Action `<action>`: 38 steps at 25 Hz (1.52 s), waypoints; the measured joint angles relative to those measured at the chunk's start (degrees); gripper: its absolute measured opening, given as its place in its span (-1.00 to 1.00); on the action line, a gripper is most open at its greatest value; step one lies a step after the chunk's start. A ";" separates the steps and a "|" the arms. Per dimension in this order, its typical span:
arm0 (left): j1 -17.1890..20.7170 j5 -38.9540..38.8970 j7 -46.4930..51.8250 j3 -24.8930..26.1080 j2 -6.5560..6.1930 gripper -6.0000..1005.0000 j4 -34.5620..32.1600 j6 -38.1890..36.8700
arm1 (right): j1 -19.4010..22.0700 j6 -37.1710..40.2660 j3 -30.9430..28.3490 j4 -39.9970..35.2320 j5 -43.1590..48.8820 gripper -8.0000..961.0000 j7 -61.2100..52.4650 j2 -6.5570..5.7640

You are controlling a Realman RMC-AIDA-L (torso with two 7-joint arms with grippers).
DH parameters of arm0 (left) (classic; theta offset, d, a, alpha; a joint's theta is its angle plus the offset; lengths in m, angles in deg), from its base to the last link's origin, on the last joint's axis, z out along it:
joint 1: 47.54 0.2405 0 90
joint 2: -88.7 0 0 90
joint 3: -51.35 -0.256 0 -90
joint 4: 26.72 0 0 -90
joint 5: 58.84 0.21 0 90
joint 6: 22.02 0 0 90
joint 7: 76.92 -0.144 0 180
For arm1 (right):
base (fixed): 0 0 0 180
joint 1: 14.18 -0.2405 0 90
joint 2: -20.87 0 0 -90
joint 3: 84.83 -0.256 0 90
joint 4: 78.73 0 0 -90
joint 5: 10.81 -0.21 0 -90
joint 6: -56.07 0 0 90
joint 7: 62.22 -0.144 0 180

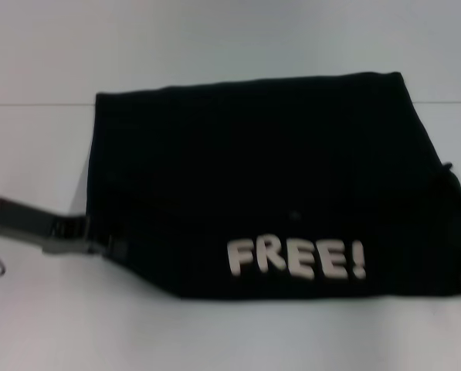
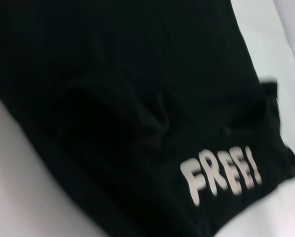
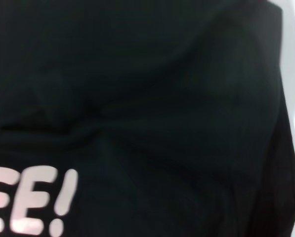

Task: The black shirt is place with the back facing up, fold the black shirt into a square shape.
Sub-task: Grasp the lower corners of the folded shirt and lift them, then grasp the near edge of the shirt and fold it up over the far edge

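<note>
Lying on the white table (image 1: pixel 45 325), the black shirt (image 1: pixel 276 178) is sitting folded into a rough rectangle, its "FREE!" lettering (image 1: pixel 296 259) facing us. We are reaching our left gripper (image 1: pixel 99 239) to its left edge; grip state unclear.

The place looked like a robot test bench or lab rather than a home. A plain, pale worktop (image 1: pixel 215 332) filled the head view, bare of household clutter, with a thin seam line running across it toward the far side. A metal robot arm (image 1: pixel 29 220) reached in from the left edge. The only item laid out was the black shirt (image 1: pixel 276 170), folded flat under even lighting.
</note>
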 joint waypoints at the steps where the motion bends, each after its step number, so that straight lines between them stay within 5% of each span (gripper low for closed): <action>1: 0.16 1.15 -0.74 0.01 -0.03 -0.92 -0.21 -2.80 | 0.91 1.66 0.00 -1.23 1.09 -0.88 -0.05 0.56; 4: 0.53 3.75 -2.81 0.02 0.00 -0.92 -0.43 -8.84 | 3.45 6.32 -0.24 -4.78 2.27 -0.88 0.45 1.67; 9: 0.94 6.67 -5.32 -0.70 0.45 -0.92 -0.49 -15.10 | 5.54 12.78 -2.56 -8.08 1.71 -0.88 2.45 1.45; 29: 1.93 7.11 -6.50 4.40 -0.55 -0.90 -4.78 -15.81 | 4.42 24.56 -12.39 -11.50 -2.11 -0.88 7.56 1.46; 38: -1.82 5.02 -0.24 14.42 -3.00 -0.90 -4.42 -5.91 | 0.92 20.04 -18.25 -7.98 -13.88 -0.88 6.40 -3.65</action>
